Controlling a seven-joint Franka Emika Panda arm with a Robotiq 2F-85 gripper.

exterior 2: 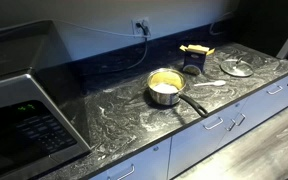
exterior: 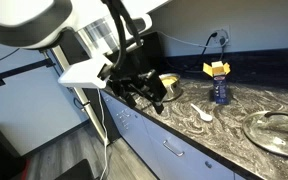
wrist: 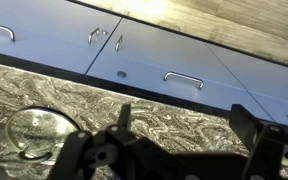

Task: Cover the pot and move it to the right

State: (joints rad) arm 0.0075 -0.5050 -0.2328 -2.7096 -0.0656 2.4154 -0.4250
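Pincer point(wrist: 182, 115) is spread wide with nothing in it. In the wrist view it hangs over bare worktop point(wrist: 184, 95), and the glass lid point(wrist: 36, 132) is at the lower left of frame.

The pot point(exterior 2: 164, 88) sits uncovered mid-frame in an exterior view. Its long handle point(exterior 2: 193, 104) points to the lower right, toward the worktop's front edge. The lid is well apart from it, flat at the upper right of that view.

Step in hand is likely fetching the lid. Best to drop straight over its centre and pinch the handle, not the rim, since flat glass on stone probably gives no purchase at the edge. The handle is plainly visible. Lift clear before travelling.

In the way: a blue box point(exterior: 220, 93) and a white spoon point(exterior: 205, 115) lie between lid and pot, so the lid should be carried above them.

Room: the lid lies toward the front edge, with drawers point(wrist: 174, 75) below, so avoid sliding it that way. There is bare worktop at the lower left of the pot. A microwave point(exterior 2: 24, 110) closes off the far left of frame.
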